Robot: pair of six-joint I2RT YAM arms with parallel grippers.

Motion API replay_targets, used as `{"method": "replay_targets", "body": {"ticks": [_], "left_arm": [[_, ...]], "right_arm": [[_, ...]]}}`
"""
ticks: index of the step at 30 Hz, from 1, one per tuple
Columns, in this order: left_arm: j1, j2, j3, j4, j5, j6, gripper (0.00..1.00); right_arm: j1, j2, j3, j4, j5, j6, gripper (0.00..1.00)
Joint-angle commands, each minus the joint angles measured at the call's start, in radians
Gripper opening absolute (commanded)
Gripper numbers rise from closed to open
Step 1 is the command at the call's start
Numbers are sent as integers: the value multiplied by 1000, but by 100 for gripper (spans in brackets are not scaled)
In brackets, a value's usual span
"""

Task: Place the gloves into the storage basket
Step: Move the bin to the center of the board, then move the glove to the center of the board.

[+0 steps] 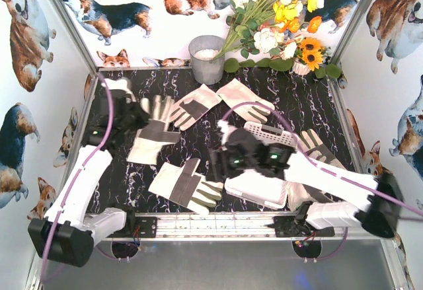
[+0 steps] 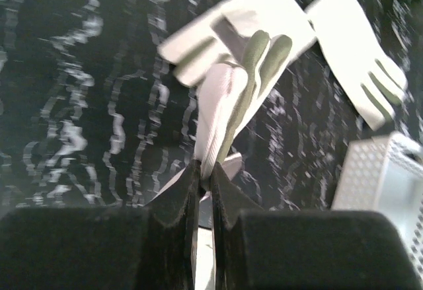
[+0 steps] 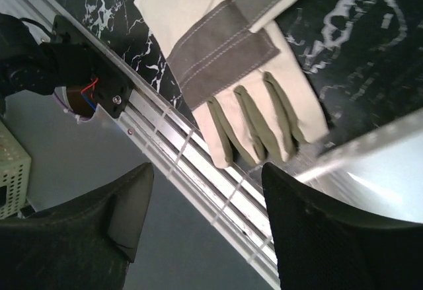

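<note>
My left gripper [image 1: 137, 115] is shut on a glove [image 1: 154, 134]; in the left wrist view its jaws [image 2: 205, 171] pinch the glove's edge [image 2: 225, 105] above the table. Two more gloves [image 1: 193, 105] [image 1: 245, 98] lie beyond it. Another glove [image 1: 186, 184] lies palm-up at the front, also in the right wrist view [image 3: 241, 59]. One more glove [image 1: 318, 148] lies at the right. The white storage basket [image 1: 268, 133] sits right of centre, partly hidden by my right arm. My right gripper [image 1: 218, 159] is open and empty at the basket's left end [image 3: 208, 171].
A grey metal bucket [image 1: 207, 59] and a bunch of artificial flowers [image 1: 277, 19] stand at the back. An aluminium rail [image 1: 218, 222] runs along the front edge. Corgi-print walls close in both sides.
</note>
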Motion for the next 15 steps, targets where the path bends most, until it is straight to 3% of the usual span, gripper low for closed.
{"method": "replay_targets", "body": {"ticks": [1,8,15], "left_arm": [[154,-29,-31,6,-21,76,0],[279,-102,-191,143,-17,104,0],[318,-123,-249,176,3,141,0]], "right_arm": [[98,139,110,122,93,-11,65],[130,367,153,284,39,9,57],[132,601,243,269,-18,-1,53]]}}
